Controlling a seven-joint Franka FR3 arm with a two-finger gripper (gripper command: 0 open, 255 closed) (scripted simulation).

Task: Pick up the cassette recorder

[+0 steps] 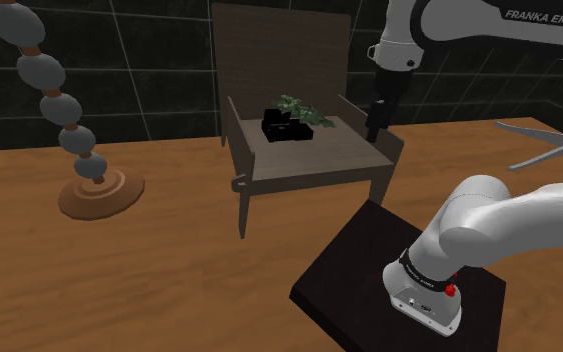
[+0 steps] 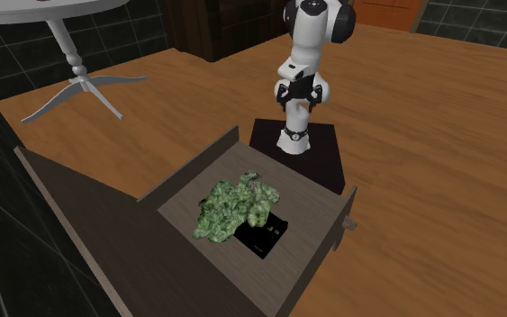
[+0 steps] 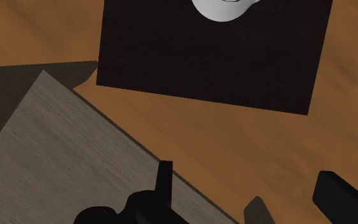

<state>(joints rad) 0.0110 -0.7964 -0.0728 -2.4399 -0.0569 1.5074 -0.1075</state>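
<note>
Black cassette recorder [image 1: 287, 128] flat on chair seat [image 1: 309, 157], long axis armrest to armrest, gripper [image 3: 244, 172] spread wide

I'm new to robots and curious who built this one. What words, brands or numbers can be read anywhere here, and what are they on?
"FRANKA EMIKA": on the arm's upper link, in the shoulder view.
Tiny light marks on the dark ring near the arm's foot: too small to read.
The black cassette recorder on the chair seat: no lettering can be made out.

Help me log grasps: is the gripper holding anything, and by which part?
Nothing. The gripper is open and empty.
</note>
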